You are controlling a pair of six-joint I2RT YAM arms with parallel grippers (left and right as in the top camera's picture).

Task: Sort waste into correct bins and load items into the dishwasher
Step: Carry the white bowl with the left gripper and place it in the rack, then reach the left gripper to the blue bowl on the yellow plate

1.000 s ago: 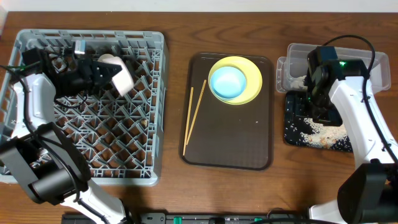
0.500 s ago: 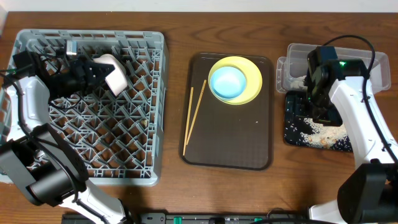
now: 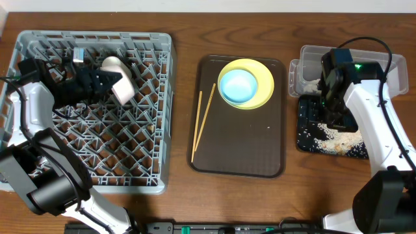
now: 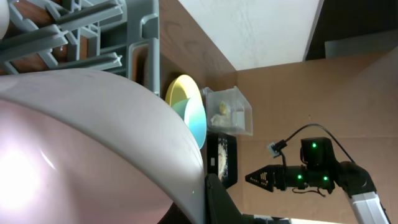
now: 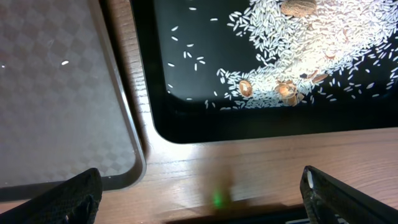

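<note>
My left gripper is shut on a white cup and holds it over the far part of the grey dish rack. In the left wrist view the cup fills most of the frame. A blue bowl sits in a yellow plate on the brown tray, with two chopsticks to their left. My right gripper is open and empty above the left part of a black tray of spilled rice.
A clear plastic container with food scraps stands at the far right, behind the black rice tray. The rack fills the table's left side.
My left gripper has shifted the cup slightly within the far part of the rack and turned it. The right arm has not moved.
</note>
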